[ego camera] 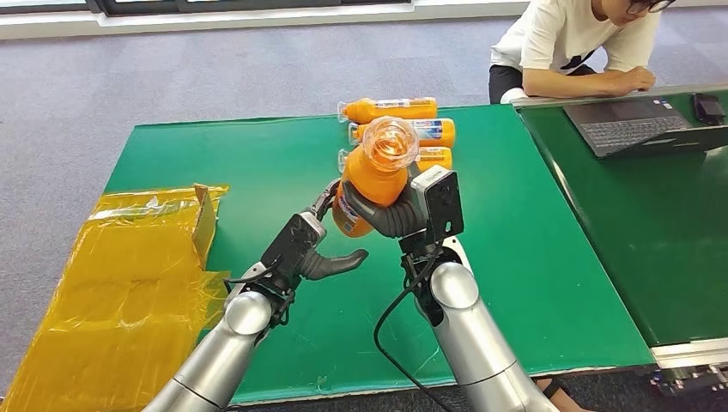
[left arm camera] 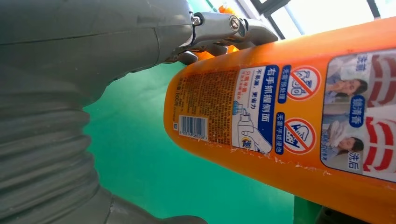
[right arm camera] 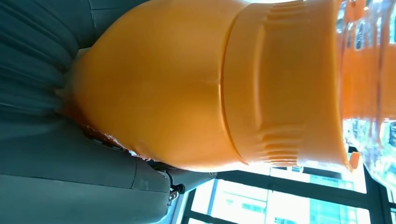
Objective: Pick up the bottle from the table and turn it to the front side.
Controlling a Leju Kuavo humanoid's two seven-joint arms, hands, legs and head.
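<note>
My right hand (ego camera: 393, 215) grips an orange bottle (ego camera: 371, 178) around its body and holds it above the green table (ego camera: 532, 257), tilted, with its clear cap (ego camera: 391, 143) toward my head. In the right wrist view the bottle's shoulder (right arm camera: 187, 84) lies against the right hand (right arm camera: 42, 140). My left hand (ego camera: 307, 249) is just below and left of the bottle, thumb spread away, and its fingers (left arm camera: 224, 25) touch the lower end. The left wrist view shows the bottle's printed label with a barcode (left arm camera: 261, 112) beside the left hand (left arm camera: 65, 93).
Three more orange bottles (ego camera: 399, 109) lie in a row at the table's far side. A cardboard box covered in yellow tape, with a flap, stands at the left edge. A person (ego camera: 575, 43) sits at a second table with a laptop (ego camera: 635, 120).
</note>
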